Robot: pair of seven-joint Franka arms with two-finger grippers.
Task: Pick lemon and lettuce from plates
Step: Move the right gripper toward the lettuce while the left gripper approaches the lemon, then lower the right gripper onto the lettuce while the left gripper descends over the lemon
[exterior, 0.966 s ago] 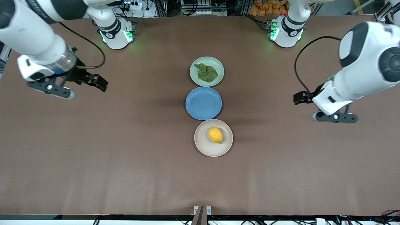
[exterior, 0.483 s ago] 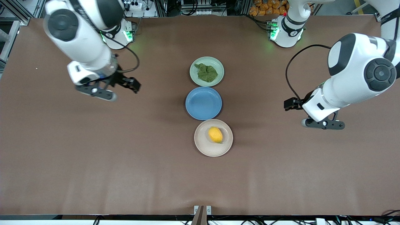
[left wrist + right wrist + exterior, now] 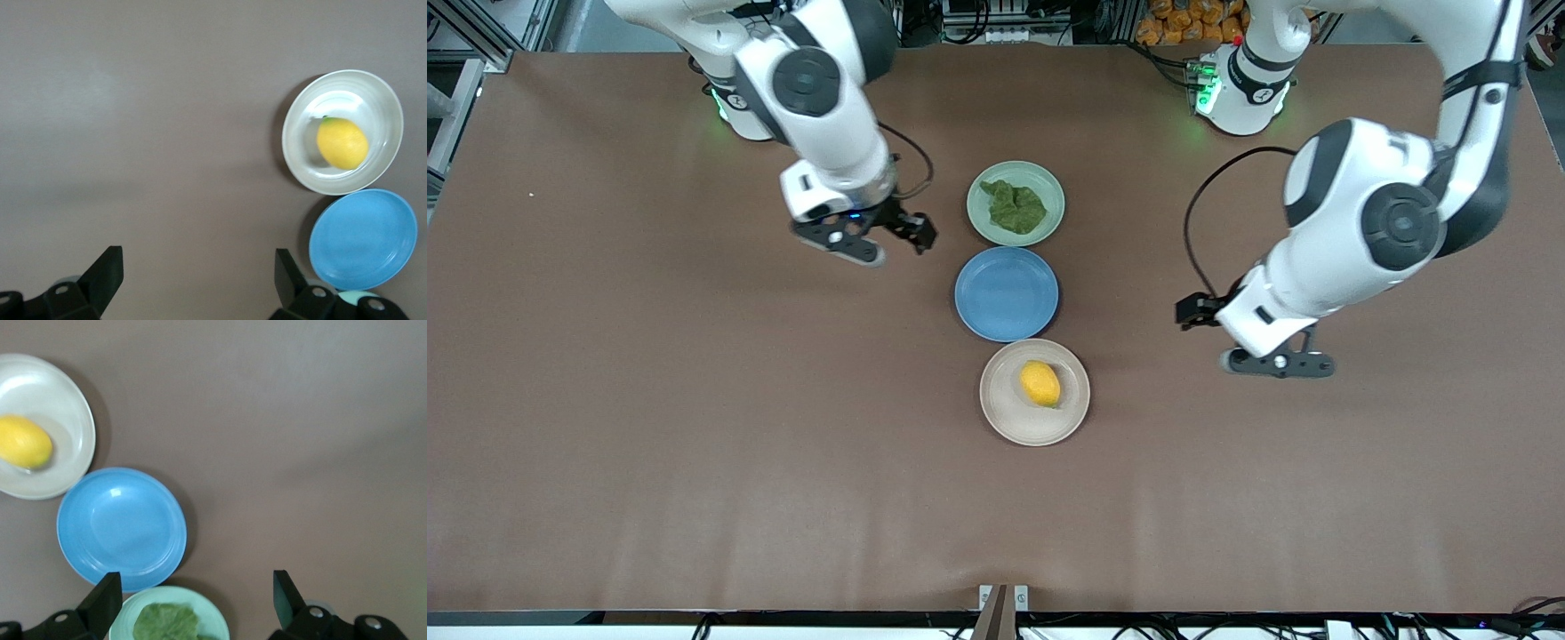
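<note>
The lemon [image 3: 1040, 383], a small oval bright yellow fruit with a tiny green tip, lies on its side in the beige plate [image 3: 1005, 418], the plate nearest the front camera. The lettuce [image 3: 1014, 207], a dark green wrinkly piece with ragged edges, lies crumpled in the pale green plate [image 3: 1049, 182], the plate farthest from that camera. Both plates are round and shallow, of like size, and sit flat on the table in one line, well apart from each other.

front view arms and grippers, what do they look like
Both arms are glossy white with black joint caps and green lights at their bases. The left gripper and right gripper are black with two fingers, each on a white wrist with a looping black cable.
</note>
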